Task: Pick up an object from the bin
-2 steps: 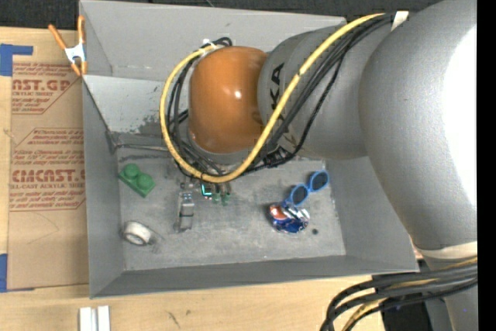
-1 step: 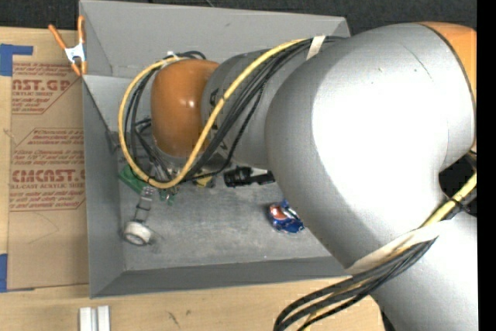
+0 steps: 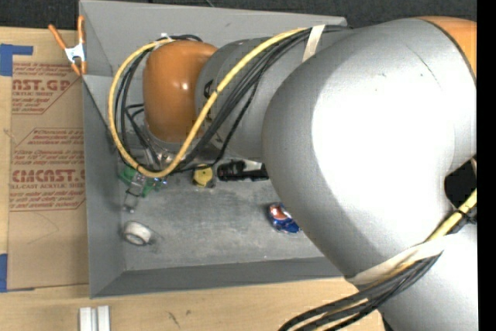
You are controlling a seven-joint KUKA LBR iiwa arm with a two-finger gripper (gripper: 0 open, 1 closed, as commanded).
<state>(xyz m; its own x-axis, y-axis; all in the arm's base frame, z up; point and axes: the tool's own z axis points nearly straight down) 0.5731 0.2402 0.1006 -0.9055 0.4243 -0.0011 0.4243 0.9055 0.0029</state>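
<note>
So the grey metal bin point(image 3: 105, 244) is pretty sparse, just a few loose bits on its scuffed, matte floor. There's a small whitish ring point(image 3: 137, 233) sitting flat near the front-left corner, and a blue and red packet point(image 3: 284, 218), shiny and crinkly looking, lies out in the middle, right beside the arm point(image 3: 364, 159). A little yellow piece point(image 3: 203, 177) sits next to a black piece point(image 3: 240, 169), half tucked under the arm. The gripper point(image 3: 136, 184) is down low on the left side of the bin, close to the left wall and just behind the ring, not touching it. Honestly can't tell whether it's open or shut, since the glossy rounded orange cover point(image 3: 174, 93) and the looping yellow and black cables point(image 3: 124, 112) hide most of it. The only real open floor is the front strip.
</note>
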